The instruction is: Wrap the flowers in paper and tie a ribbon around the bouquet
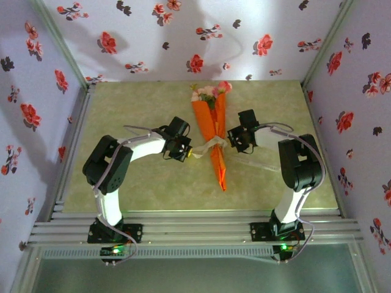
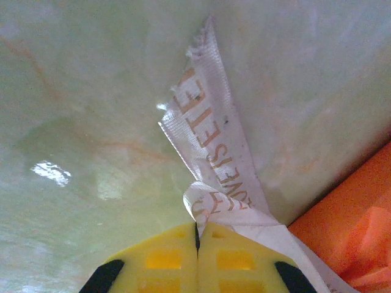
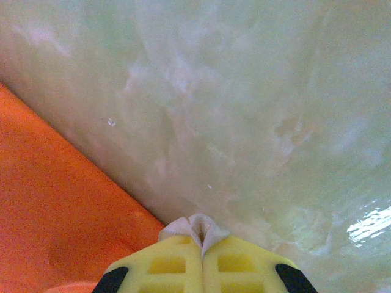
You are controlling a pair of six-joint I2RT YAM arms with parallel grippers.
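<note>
Pale lilac walls with red flower prints on three sides; glossy green-marbled table; metal rails at near edge.

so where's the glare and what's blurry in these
Left wrist: white glare patch on the table, ribbon lettering soft but visible. Right wrist: glare at the table's lower right, orange paper a featureless blur. Top external: evenly lit, faint grey shadows on the back wall, whole frame slightly hazy.

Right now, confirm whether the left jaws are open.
No, the left gripper has its yellow jaws pressed together on the ribbon.
</note>
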